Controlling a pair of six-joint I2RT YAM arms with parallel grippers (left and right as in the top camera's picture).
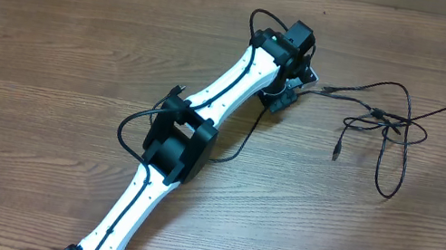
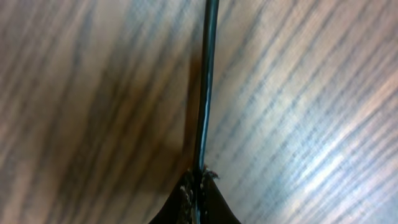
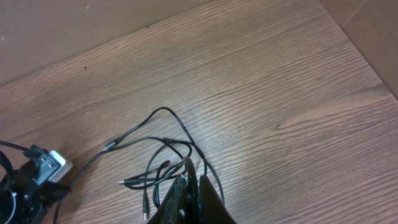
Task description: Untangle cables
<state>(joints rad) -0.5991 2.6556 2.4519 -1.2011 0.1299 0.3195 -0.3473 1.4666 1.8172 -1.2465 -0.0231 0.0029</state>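
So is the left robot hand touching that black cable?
Touching. The left wrist view shows the cable running straight into the shut left gripper, pinched there.

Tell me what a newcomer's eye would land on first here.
The long white-and-black left arm cuts diagonally across the wooden table, with the left gripper shut on one thin black cable. Right of it sprawls a loose tangle of cables, and the right gripper sits shut at the overhead view's far right.
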